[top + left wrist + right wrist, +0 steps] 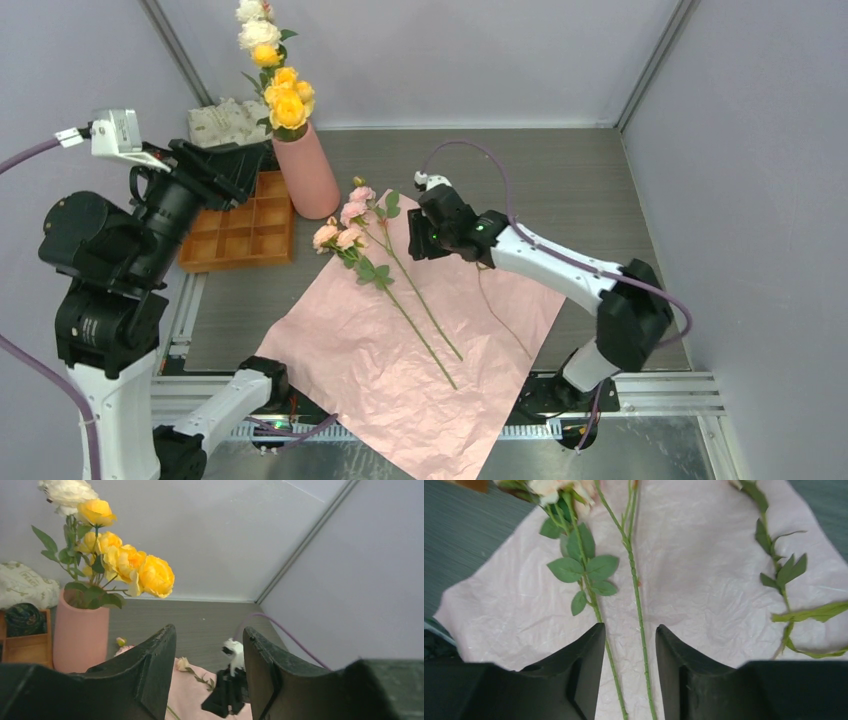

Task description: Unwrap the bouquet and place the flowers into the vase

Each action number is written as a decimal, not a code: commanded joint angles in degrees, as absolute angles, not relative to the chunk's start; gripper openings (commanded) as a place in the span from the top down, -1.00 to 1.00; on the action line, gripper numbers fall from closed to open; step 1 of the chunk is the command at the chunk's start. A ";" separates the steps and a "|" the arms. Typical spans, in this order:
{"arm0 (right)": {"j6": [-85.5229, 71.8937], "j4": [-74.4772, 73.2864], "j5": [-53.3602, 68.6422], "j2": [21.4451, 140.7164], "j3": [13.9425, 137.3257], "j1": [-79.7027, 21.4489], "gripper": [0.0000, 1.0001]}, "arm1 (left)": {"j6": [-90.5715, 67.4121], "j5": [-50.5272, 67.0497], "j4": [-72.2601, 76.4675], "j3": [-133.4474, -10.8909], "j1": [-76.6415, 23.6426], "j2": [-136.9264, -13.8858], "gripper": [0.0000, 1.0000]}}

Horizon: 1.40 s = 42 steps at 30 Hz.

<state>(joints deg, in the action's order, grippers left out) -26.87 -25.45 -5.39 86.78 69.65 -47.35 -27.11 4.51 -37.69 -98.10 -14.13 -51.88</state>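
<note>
My left jaws are up in the air on the left side, partly open, with nothing in them. They look toward the vase (80, 635), which stands at the back of the table (570, 170), just beside the orange tray (240, 235). Yellow and white flowers (288, 105) stand in it. The pink paper (400, 380) lies spread out flat on the table. The pink flowers (352, 212) lie on it. My right jaws hang low over them, open, with nothing between the two sides. They are not squeezing anything.
</note>
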 commanded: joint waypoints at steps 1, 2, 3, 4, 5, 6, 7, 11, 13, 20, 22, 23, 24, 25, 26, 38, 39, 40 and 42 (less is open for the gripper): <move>-29.18 -25.35 -1.19 94.55 74.28 -47.14 0.14 | -30.36 9.46 -40.69 -94.17 -13.98 -49.08 -0.05; -29.37 -25.39 -0.86 96.77 75.28 -47.19 0.15 | -30.58 9.64 -40.62 -93.33 -13.97 -48.23 -0.05; -29.60 -25.72 1.40 98.95 76.78 -47.27 0.16 | -30.64 9.62 -40.78 -92.92 -13.97 -47.59 -0.05; -29.81 -25.81 2.20 100.89 77.42 -47.35 0.16 | -30.41 9.52 -41.15 -92.80 -13.97 -47.17 -0.05; -29.98 -25.84 2.78 102.72 78.61 -47.44 0.16 | -30.15 9.35 -41.87 -93.04 -13.95 -47.09 -0.06; -30.16 -25.88 3.16 104.37 79.42 -47.56 0.16 | -29.84 9.32 -42.65 -93.45 -13.98 -47.17 -0.05; -30.29 -25.96 3.45 105.80 80.10 -47.69 0.16 | -29.47 9.25 -43.37 -93.96 -13.98 -47.37 -0.06; -30.41 -26.00 3.04 109.99 82.08 -47.99 0.11 | -28.79 8.98 -43.86 -93.53 -13.96 -46.80 -0.05; -30.06 -26.33 1.97 111.67 83.05 -47.97 0.11 | -28.74 8.39 -43.57 -92.67 -13.93 -46.21 -0.05; -28.50 -29.17 0.18 117.86 87.70 -48.00 0.25 | -28.90 9.05 -43.68 -92.54 -13.96 -45.74 -0.06; -28.40 -29.40 0.18 118.92 88.39 -47.99 0.47 | -28.91 8.98 -43.74 -92.63 -13.96 -45.54 -0.06; -28.28 -29.59 -1.32 119.27 88.68 -47.94 0.59 | -28.92 8.90 -43.77 -92.71 -13.94 -45.53 -0.06; -28.11 -29.89 -2.11 119.61 88.95 -47.95 0.69 | -28.80 8.82 -43.91 -92.80 -13.93 -45.46 -0.06; -27.99 -30.33 -2.48 119.78 89.19 -47.94 0.80 | -28.70 8.75 -44.01 -92.81 -13.90 -45.59 -0.06; -27.77 -30.74 -2.91 119.76 89.47 -47.96 0.87 | -28.59 8.75 -44.11 -92.81 -13.95 -45.68 -0.06; -25.18 -34.34 -9.77 103.43 87.56 -48.01 0.99 | -33.28 18.27 -38.28 -88.64 -14.03 -48.77 -0.09; -25.09 -35.23 -10.36 100.26 87.71 -47.99 0.98 | -34.20 20.29 -37.26 -87.95 -13.92 -49.26 -0.10; -25.05 -36.25 -10.58 97.89 87.90 -47.99 0.98 | -35.66 23.13 -36.07 -87.06 -13.95 -49.93 -0.10; -25.09 -38.21 -10.89 92.13 88.58 -47.99 0.98 | -38.38 28.37 -31.87 -85.06 -13.96 -51.38 -0.13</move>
<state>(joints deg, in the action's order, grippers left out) -25.89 -35.99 -7.46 106.78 86.24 -47.68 -32.97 16.78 -41.08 -87.90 -14.13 -48.29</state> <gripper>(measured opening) 0.050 0.554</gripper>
